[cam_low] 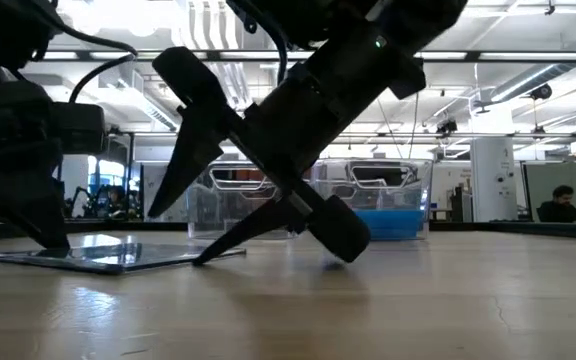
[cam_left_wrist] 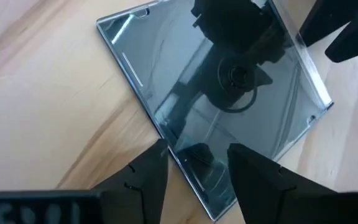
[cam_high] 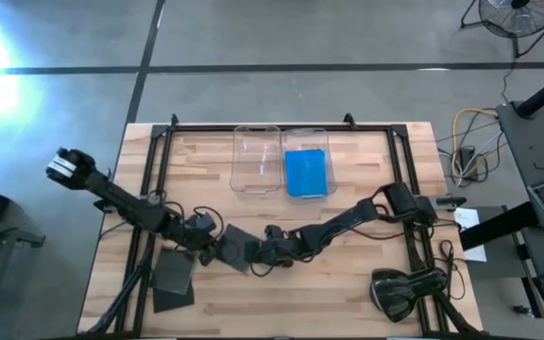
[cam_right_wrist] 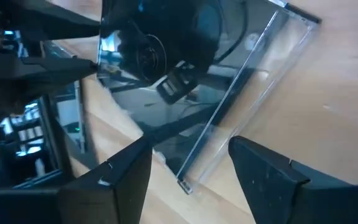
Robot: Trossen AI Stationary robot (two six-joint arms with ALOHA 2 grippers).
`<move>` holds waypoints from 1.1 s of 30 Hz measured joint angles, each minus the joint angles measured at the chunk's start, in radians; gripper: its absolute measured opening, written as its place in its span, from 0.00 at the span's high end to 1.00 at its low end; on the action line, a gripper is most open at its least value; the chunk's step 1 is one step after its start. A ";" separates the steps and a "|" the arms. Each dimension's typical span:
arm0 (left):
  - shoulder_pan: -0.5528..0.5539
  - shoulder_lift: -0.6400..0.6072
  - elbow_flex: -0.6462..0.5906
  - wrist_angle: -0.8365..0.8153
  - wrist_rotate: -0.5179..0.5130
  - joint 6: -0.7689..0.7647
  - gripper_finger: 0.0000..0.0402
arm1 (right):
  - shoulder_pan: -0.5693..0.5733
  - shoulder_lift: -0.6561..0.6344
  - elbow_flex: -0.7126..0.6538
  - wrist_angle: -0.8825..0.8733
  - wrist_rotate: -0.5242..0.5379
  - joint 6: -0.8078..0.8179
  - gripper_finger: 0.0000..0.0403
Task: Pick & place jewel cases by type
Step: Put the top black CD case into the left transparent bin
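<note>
A dark grey jewel case [cam_high: 237,247] sits mid-table between both grippers. In the low view it lies flat [cam_low: 253,232]. My left gripper [cam_high: 213,248] is open at its left edge, and that edge runs between the fingers in the left wrist view [cam_left_wrist: 197,171]. My right gripper [cam_high: 261,253] is open at the case's right side, with a corner of the case [cam_right_wrist: 185,185] between its fingers. Two more dark cases [cam_high: 173,274] [cam_high: 173,298] lie flat near the left front. Blue cases [cam_high: 306,173] lie in the right clear bin [cam_high: 327,142]. My left gripper has a finger [cam_left_wrist: 253,180] on each side of the case's edge [cam_left_wrist: 179,146]; whether either touches it cannot be told. My right gripper comes in slanting from the right, and its lower finger [cam_low: 340,232] stands at the case's right end. The case lies flat on the table; the upper finger [cam_low: 186,130] stands apart.
Two clear bins stand side by side at the far middle; the left one [cam_high: 256,159] shows nothing inside. A black frame rail [cam_high: 149,170] borders the tabletop. A dark rounded object [cam_high: 404,288] sits at the near right corner. Bare wood lies between the bins and the grippers.
</note>
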 joint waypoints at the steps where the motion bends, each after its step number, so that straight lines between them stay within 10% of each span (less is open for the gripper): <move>1: -0.001 0.007 0.007 -0.002 -0.005 0.000 0.63 | -0.004 0.000 0.006 -0.008 0.002 -0.002 0.46; 15: -0.027 0.021 0.018 -0.079 0.029 0.130 0.63 | -0.032 -0.080 0.128 -0.038 0.078 -0.384 0.46; 25: -0.027 0.021 0.015 -0.051 0.009 0.164 0.63 | -0.067 -0.037 0.142 -0.098 -0.100 -0.361 0.48; 33: -0.027 -0.027 0.055 -0.106 -0.024 0.193 0.63 | -0.128 -0.064 0.135 -0.162 -0.208 -0.493 0.92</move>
